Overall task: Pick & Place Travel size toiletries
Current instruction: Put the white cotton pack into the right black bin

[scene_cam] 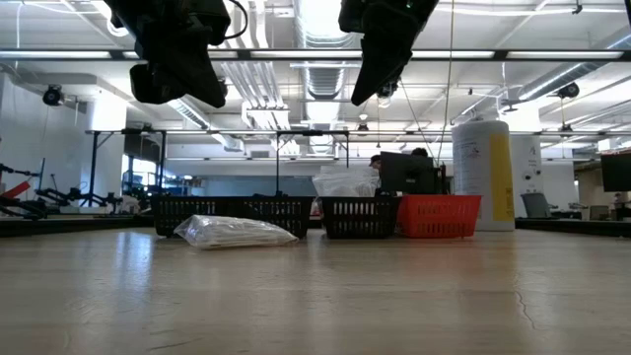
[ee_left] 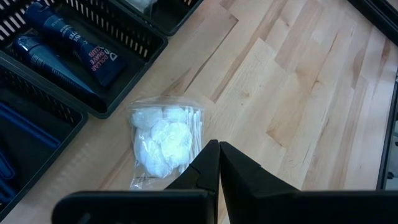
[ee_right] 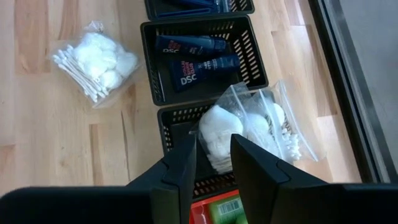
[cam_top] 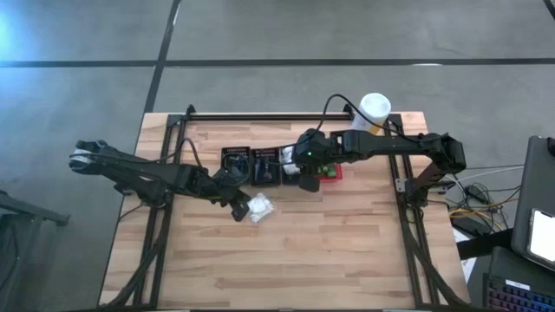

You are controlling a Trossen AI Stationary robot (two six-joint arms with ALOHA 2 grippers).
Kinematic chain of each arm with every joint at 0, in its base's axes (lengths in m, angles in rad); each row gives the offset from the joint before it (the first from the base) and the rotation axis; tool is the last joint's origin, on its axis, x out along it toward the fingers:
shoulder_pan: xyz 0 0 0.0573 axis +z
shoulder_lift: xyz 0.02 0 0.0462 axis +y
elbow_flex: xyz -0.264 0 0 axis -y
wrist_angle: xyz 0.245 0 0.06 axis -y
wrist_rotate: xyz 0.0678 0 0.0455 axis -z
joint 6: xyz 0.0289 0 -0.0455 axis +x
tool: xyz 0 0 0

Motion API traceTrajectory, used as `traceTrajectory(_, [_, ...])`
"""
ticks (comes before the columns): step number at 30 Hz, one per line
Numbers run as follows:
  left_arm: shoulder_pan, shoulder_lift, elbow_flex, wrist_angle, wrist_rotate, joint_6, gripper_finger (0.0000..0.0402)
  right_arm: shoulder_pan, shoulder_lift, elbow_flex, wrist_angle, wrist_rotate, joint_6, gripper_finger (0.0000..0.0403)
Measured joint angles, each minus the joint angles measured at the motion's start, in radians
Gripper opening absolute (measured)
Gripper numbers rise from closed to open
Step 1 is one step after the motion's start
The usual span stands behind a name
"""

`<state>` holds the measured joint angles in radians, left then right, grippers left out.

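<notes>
One clear bag of white cotton puffs and swabs (ee_left: 163,143) lies flat on the table (cam_top: 347,251). My left gripper (ee_left: 219,144) hangs shut well above it, just beside it in the high view (cam_top: 238,208). A second white bag (ee_right: 255,127) rests in a black mesh basket (ee_right: 177,118), partly over its rim. My right gripper (ee_right: 213,140) hangs open high above that basket (scene_cam: 380,59), with nothing between its fingers. Dark blue tubes (ee_right: 199,62) lie in the neighbouring black basket. A green bottle (ee_right: 227,208) shows in the red basket (scene_cam: 439,215).
The baskets stand in a row across the table's far middle (cam_top: 260,163), black ones to the left and the red one at the right end. A tall white-and-yellow canister (cam_top: 375,111) stands at the far right behind them. Bare wood lies toward the near edge.
</notes>
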<state>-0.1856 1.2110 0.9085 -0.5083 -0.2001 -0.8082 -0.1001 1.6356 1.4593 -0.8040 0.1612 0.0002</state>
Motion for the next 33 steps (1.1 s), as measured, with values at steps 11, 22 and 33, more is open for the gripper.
traceTrajectory(11, [-0.001,0.000,0.000,0.000,0.000,0.000,0.0014,0.002,0.000,0.000,0.003,0.000,0.013,0.0075])
traceTrajectory(22, [0.000,0.000,0.000,0.000,0.000,0.000,0.0014,0.004,0.000,0.000,0.011,-0.001,0.027,0.0101])
traceTrajectory(33, [0.000,0.000,0.000,0.000,0.000,0.000,0.0014,0.004,0.000,-0.001,0.060,-0.001,0.052,0.0129])
